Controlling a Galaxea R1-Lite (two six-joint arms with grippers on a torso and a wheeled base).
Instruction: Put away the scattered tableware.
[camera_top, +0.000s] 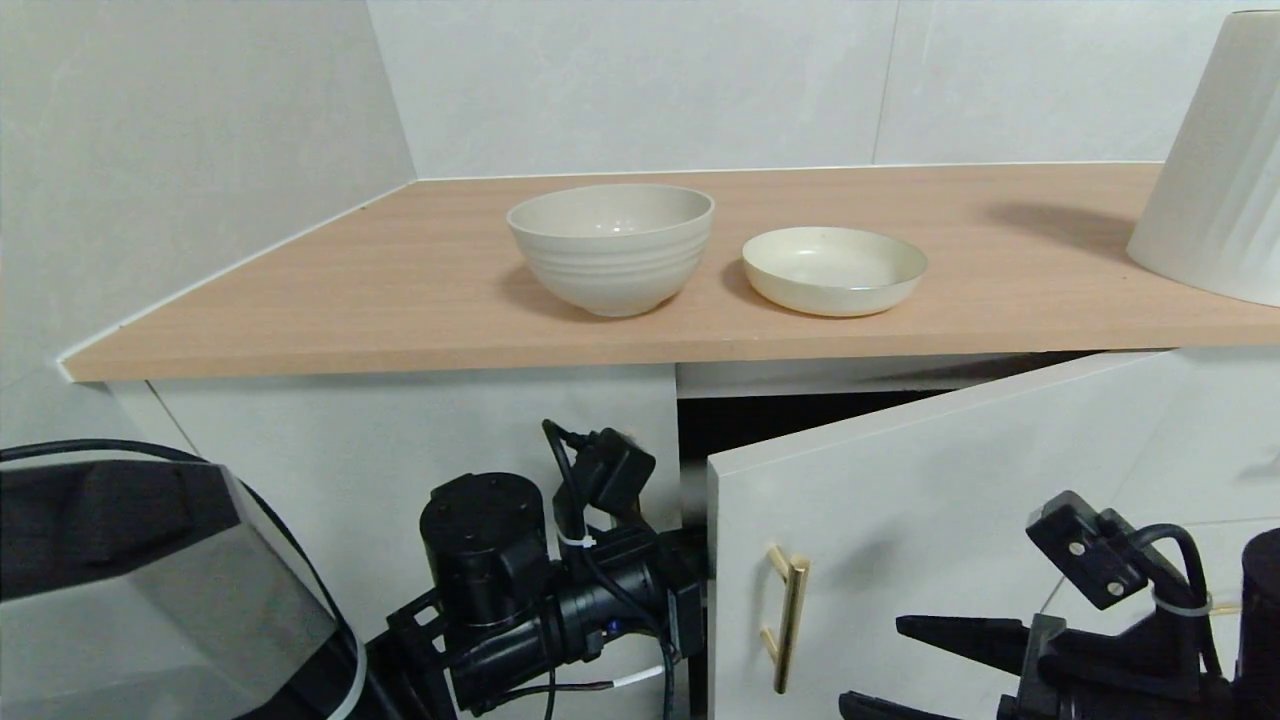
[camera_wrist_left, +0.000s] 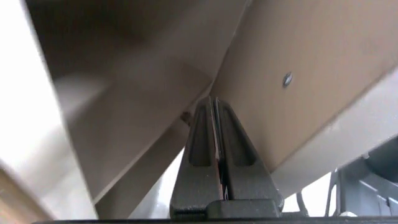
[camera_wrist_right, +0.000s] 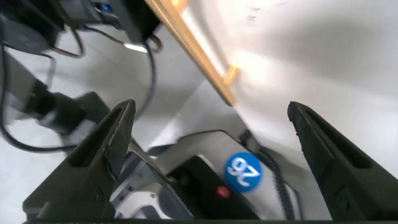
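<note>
Cream ribbed bowl (camera_top: 611, 247) and shallow cream dish (camera_top: 833, 268) sit on the wooden counter (camera_top: 300, 310) — well above left gripper (camera_wrist_left: 213, 106), clenched empty, and right gripper (camera_wrist_right: 210, 109), splayed wide.

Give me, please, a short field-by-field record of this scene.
bowl: upright on the countertop, empty
shallow dish: upright to the right of the bowl, not touching it, empty
cabinet door: partly open below the countertop, with a gold handle
left gripper: shut, low down at the door's free edge
right gripper: open, low in front of the door, right of the handle
lampshade: at the countertop's right end
tableware put away: none yet
</note>
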